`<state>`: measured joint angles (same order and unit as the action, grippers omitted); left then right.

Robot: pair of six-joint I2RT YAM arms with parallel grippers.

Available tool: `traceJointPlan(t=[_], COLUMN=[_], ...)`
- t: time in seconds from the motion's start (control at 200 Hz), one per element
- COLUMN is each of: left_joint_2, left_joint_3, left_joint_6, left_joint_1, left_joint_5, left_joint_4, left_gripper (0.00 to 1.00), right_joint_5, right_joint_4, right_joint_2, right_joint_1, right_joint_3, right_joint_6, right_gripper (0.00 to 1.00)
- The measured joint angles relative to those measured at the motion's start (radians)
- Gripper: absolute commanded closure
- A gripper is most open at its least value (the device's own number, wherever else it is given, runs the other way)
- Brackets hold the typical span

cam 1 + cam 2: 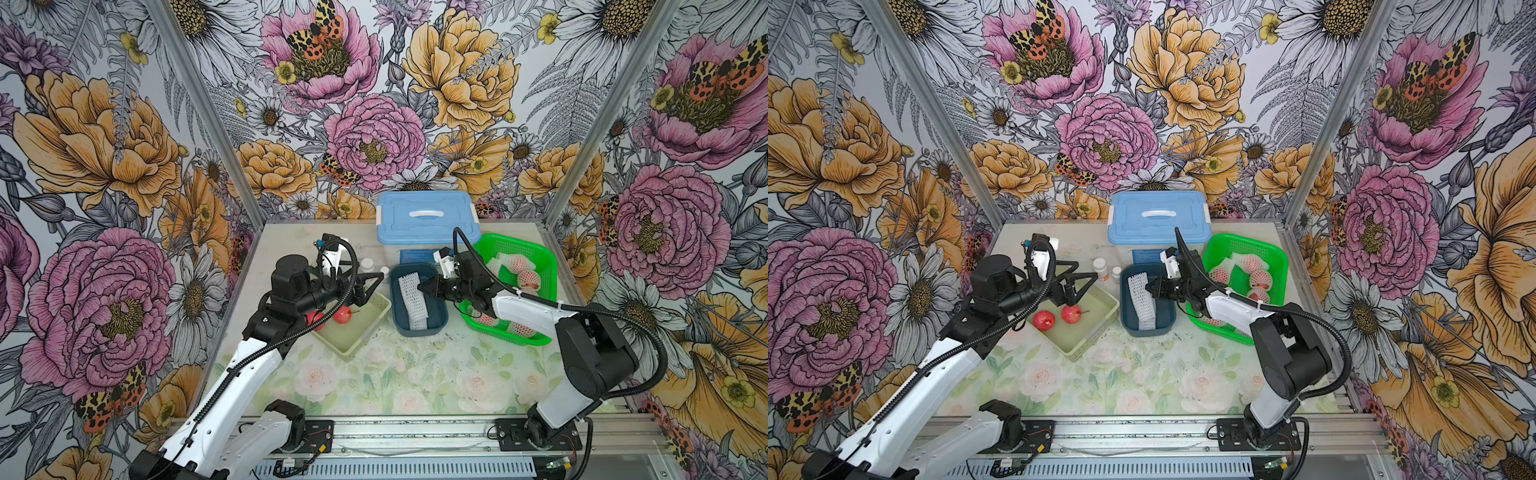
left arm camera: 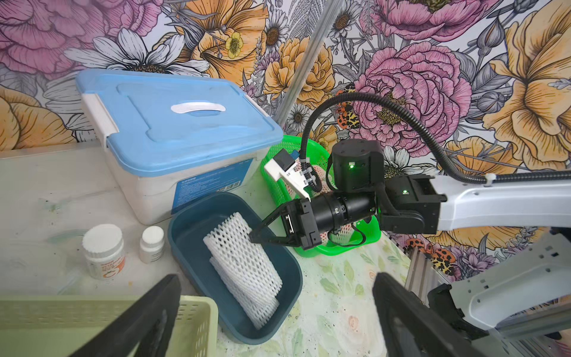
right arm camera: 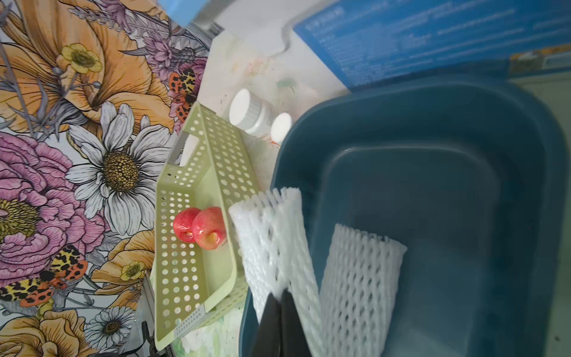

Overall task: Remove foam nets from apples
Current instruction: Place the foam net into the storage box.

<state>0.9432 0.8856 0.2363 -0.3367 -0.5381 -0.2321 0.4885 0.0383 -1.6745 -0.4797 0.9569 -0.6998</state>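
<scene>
My right gripper (image 1: 422, 286) (image 1: 1149, 287) (image 2: 251, 239) (image 3: 281, 293) is shut on the edge of an empty white foam net (image 1: 409, 284) (image 1: 1138, 286) (image 2: 238, 247) (image 3: 272, 235), over the dark blue bin (image 1: 440, 316) (image 3: 463, 123). A second foam net (image 1: 417, 318) (image 3: 361, 278) lies flat in that bin. Two bare red apples (image 1: 343, 314) (image 1: 1044, 320) (image 3: 208, 227) rest in the pale green tray (image 1: 376, 320) (image 1: 1096, 328). High above the table, my left gripper (image 1: 368, 291) (image 1: 1081, 289) (image 2: 278, 278) hangs wide open and holds nothing. Several netted apples (image 1: 515, 264) (image 1: 1250, 262) lie in the green basket (image 1: 544, 266).
A clear box with a blue lid (image 1: 424, 216) (image 2: 173, 123) stands at the back behind the bin. Two small white bottles (image 1: 367, 264) (image 2: 103, 250) sit between the tray and the box. Floral walls close in both sides and the back.
</scene>
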Motion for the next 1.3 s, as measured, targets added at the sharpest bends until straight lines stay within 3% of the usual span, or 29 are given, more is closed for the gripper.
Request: traceJointPlan(t=[0.095,0.22,0.32,0.475,0.621,0.751,0.871,1.076,1.301], left_joint_2=[0.000,-0.001,-0.001,0.002,0.029,0.069,0.102,0.177,0.214], left_joint_3=[-0.005,-0.016,-0.018,-0.022,-0.022,-0.022,-0.019,0.029,0.085], left_joint_6=[0.000,0.001,0.002,0.014,0.027,0.027,0.026,0.031,0.030], left_joint_1=[0.006,0.018,0.031,0.033,0.008,-0.061,-0.121,-0.175,-0.262], left_joint_5=[-0.001,-0.002,-0.009,-0.016,-0.012,0.004,0.034,0.091,0.183], left_joint_4=[-0.002,-0.004,-0.003,0.004,0.005,0.004,0.004,-0.001,-0.014], left_gripper=[0.01,0.01,0.01,0.01,0.01,0.01,0.01,0.01,0.01], right_joint_5=[-0.069,-0.176,-0.251,-0.324,-0.361,-0.370,-0.352,-0.299,-0.250], right_joint_4=[-0.013,-0.035,-0.066,-0.108,-0.141,-0.163,-0.170,-0.228,-0.398], right_joint_2=[-0.028,-0.026,-0.014,0.025,0.071,0.140,0.241,0.411,0.369], right_joint_1=[-0.031,-0.048,-0.057,-0.059,-0.059,-0.056,-0.014,0.249,0.510], right_joint_3=[0.000,0.000,0.001,0.005,0.008,0.008,0.001,-0.034,-0.033], right_joint_6=[-0.025,-0.034,-0.028,0.006,0.032,0.066,0.081,0.126,0.157], right_gripper=[0.94,0.61,0.41,0.21,0.20,0.01,0.00,0.00,0.00])
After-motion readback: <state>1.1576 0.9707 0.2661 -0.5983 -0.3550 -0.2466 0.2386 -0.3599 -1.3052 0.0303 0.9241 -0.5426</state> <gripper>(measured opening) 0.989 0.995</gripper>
